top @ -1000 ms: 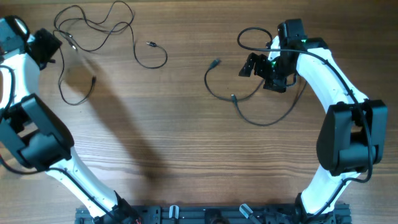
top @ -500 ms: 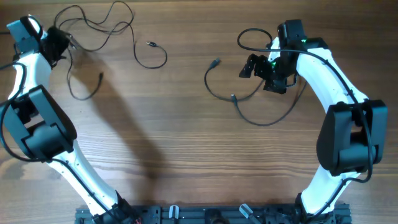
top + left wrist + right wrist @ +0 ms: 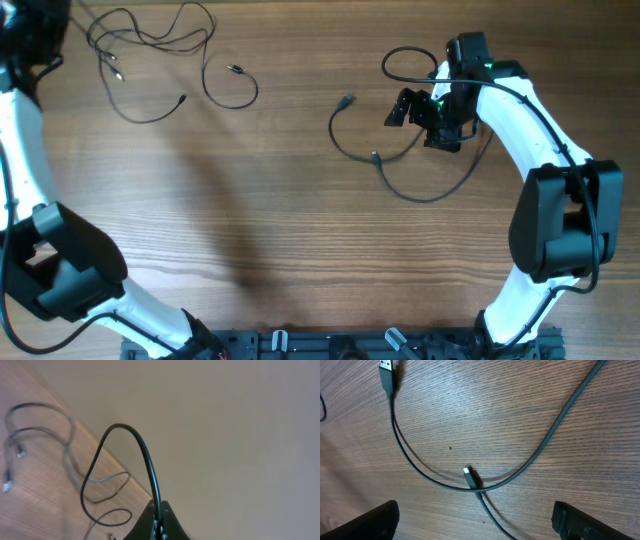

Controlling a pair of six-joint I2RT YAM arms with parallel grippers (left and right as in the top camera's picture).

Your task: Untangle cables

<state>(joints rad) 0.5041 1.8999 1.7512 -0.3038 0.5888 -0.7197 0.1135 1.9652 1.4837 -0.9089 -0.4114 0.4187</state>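
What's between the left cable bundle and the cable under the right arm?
Only bare table between the left cables and the right cable, in the overhead view.

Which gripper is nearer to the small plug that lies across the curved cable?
Right. The right gripper hovers close over the plug, fingers open with the plug between them in its wrist view. The left gripper is far off to the left, pinching another cable.

The right gripper (image 3: 408, 106) is ringed by cable loops (image 3: 374, 157) on the table (image 3: 300, 260): under it, toward the table's middle and toward the near edge. Beyond those loops a bare strip is left open, until a second tangle (image 3: 150, 40) is met by the far corner.
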